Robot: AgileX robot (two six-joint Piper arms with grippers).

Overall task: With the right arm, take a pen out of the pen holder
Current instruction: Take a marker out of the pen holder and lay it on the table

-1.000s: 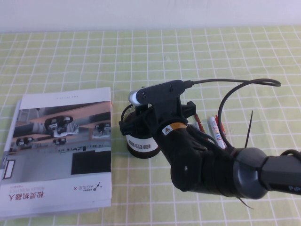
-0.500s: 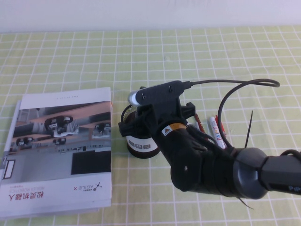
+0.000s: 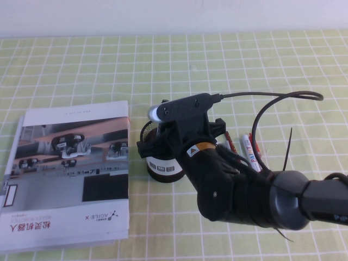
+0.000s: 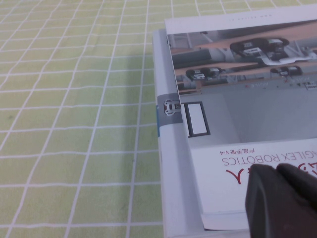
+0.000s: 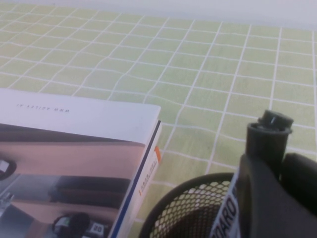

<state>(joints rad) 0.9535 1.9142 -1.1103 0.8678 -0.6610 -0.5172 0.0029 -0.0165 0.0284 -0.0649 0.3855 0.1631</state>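
Note:
A black mesh pen holder (image 3: pixel 161 166) stands beside the book, and its rim (image 5: pixel 184 194) shows in the right wrist view. My right gripper (image 5: pixel 275 161) is directly above the holder and hides its opening in the high view. The fingers (image 5: pixel 257 198) press on a marker pen (image 5: pixel 270 133) with a black cap and a white lettered barrel, standing upright out of the holder. My left gripper (image 4: pixel 276 171) hovers over the book's corner, fingers together with nothing between them. It is outside the high view.
A large white book (image 3: pixel 70 168) lies to the left of the holder, close to it. Several loose markers (image 3: pixel 248 150) lie on the green checked cloth to the right, partly under the right arm. A black cable (image 3: pixel 272 103) loops above them.
The right wrist has shifted very slightly over the holder. The book and the loose markers have not moved.

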